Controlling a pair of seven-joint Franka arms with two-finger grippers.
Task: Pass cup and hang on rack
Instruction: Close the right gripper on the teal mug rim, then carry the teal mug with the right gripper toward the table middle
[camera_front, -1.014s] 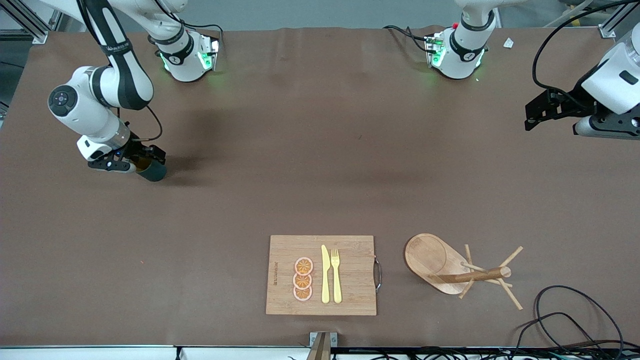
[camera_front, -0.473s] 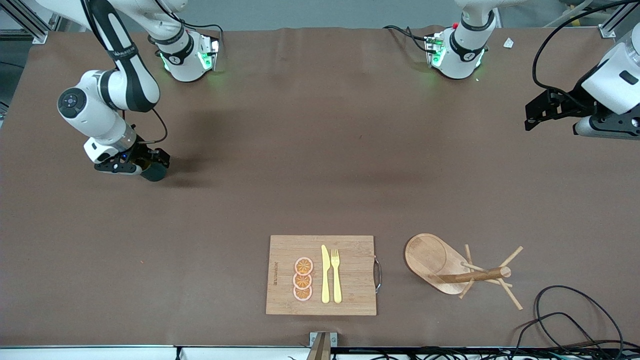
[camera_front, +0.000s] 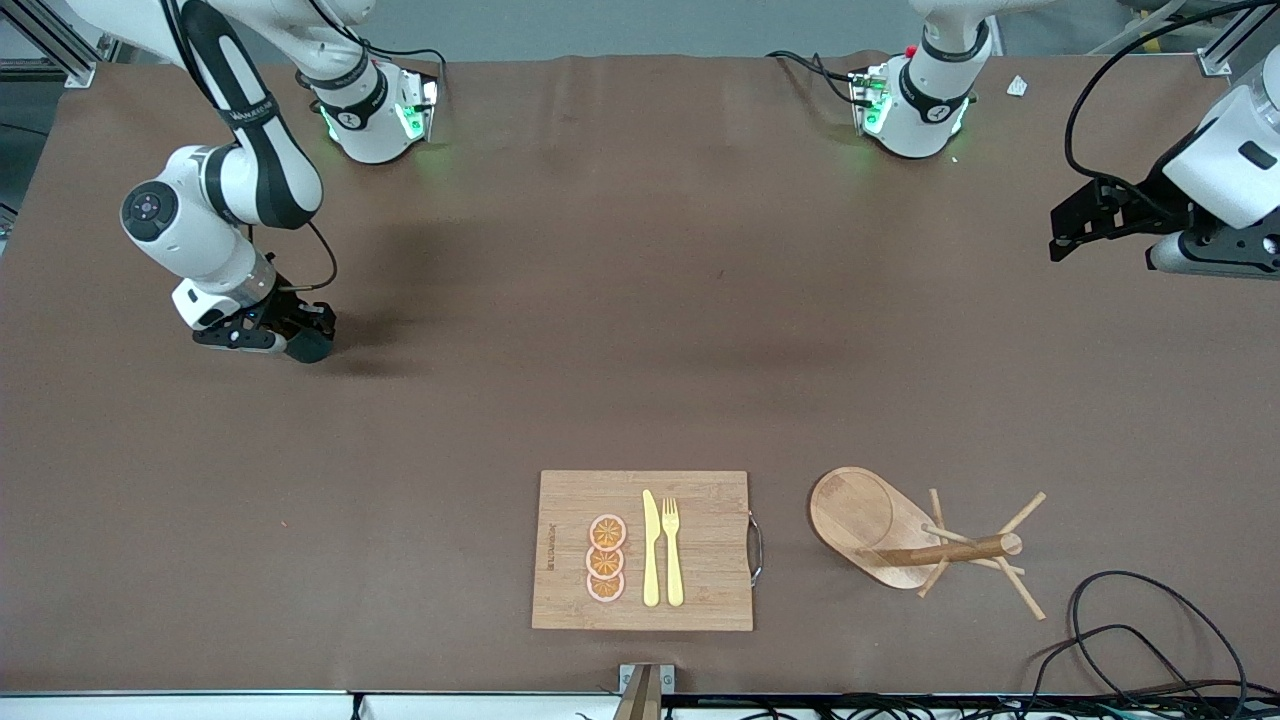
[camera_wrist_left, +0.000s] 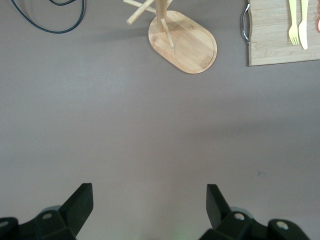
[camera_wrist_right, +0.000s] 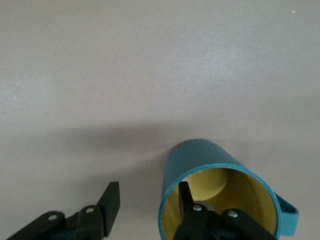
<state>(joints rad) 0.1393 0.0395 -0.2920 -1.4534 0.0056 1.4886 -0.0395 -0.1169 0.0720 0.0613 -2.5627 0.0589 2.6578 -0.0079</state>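
The teal cup with a yellow inside stands on the brown table toward the right arm's end; its handle sticks out to one side. In the front view the cup is mostly hidden under my right gripper. My right gripper is open, with one finger inside the cup and the other outside, apart from the wall. The wooden rack stands near the front camera, toward the left arm's end, and shows in the left wrist view. My left gripper is open and empty, and waits in the air over the left arm's end of the table.
A bamboo cutting board with a yellow knife, a yellow fork and orange slices lies beside the rack, near the front camera. Black cables lie at the table's corner near the rack.
My right gripper has shifted a little over the cup and now covers more of it; the yellow inside no longer shows in the front view. The left arm has not moved.
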